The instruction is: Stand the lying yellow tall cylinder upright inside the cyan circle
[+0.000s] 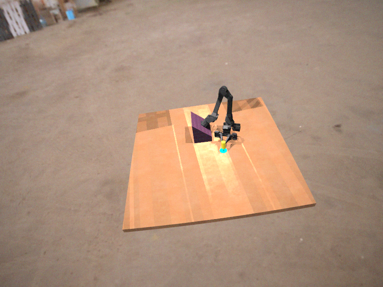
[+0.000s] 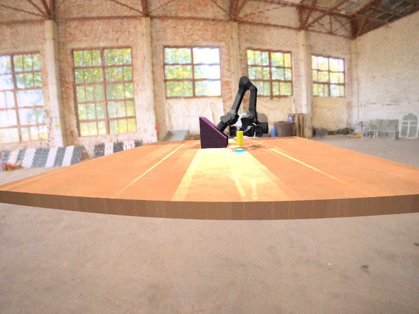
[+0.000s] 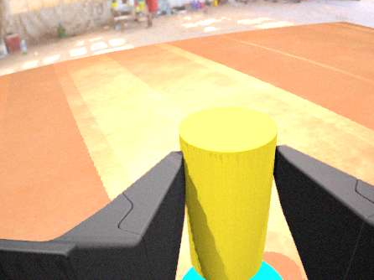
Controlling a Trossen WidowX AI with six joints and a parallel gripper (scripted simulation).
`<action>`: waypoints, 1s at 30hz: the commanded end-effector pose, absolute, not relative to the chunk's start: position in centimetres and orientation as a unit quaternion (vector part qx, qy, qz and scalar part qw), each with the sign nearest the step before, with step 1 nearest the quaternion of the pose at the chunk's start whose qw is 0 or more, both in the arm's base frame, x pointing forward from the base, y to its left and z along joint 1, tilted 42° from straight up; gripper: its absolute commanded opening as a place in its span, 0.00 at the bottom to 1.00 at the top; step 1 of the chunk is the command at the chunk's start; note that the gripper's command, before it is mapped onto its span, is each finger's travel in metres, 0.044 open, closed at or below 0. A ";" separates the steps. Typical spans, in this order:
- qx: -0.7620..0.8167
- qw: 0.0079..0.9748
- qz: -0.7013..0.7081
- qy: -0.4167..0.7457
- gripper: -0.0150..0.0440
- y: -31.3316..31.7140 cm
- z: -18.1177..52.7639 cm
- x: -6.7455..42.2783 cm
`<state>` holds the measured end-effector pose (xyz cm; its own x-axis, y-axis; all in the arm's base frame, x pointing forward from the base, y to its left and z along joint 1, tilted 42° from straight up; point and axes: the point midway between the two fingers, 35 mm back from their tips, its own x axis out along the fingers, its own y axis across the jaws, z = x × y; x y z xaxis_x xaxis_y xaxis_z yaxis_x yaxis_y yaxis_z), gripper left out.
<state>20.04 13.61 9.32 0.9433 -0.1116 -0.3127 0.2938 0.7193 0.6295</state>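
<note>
The yellow tall cylinder [image 1: 223, 144] [image 2: 239, 137] [image 3: 228, 199] stands upright between my two dark fingers. My gripper [image 1: 223, 143] [image 2: 240, 135] [image 3: 229, 160] is shut on it, one finger on each side. The cyan circle [image 1: 223, 150] [image 2: 239, 150] lies flat on the wooden table right under the cylinder. In the exterior view the cylinder's bottom hangs a short way above the circle. In the wrist view the cylinder hides the circle's far part.
A dark purple wedge [image 1: 200, 127] [image 2: 210, 133] stands on the table just left of the gripper and the arm. The wooden table [image 1: 159, 188] [image 2: 140, 177] stretches wide toward the cameras. The arm's base sits on the wedge's sloped face.
</note>
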 end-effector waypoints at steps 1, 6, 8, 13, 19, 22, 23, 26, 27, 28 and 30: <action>0.359 0.919 -0.111 0.123 0.43 13.9 8.6 19.9; 0.358 0.919 -0.110 0.121 0.43 14.3 8.0 19.7; 0.358 0.919 -0.110 0.122 0.43 14.4 7.9 19.7; 0.357 0.919 -0.109 0.125 0.43 15.2 7.1 19.5; 0.356 0.919 -0.109 0.126 0.43 15.6 6.7 19.4; 0.356 0.919 -0.109 0.126 0.43 15.6 6.7 19.4; 0.356 0.919 -0.109 0.126 0.43 15.6 6.7 19.4; 0.356 0.919 -0.109 0.126 0.43 15.6 6.7 19.4; 0.356 0.919 -0.109 0.126 0.43 15.6 6.7 19.4; 0.356 0.919 -0.109 0.126 0.48 15.6 6.7 19.4; 0.356 0.919 -0.109 0.126 0.57 15.6 6.7 19.4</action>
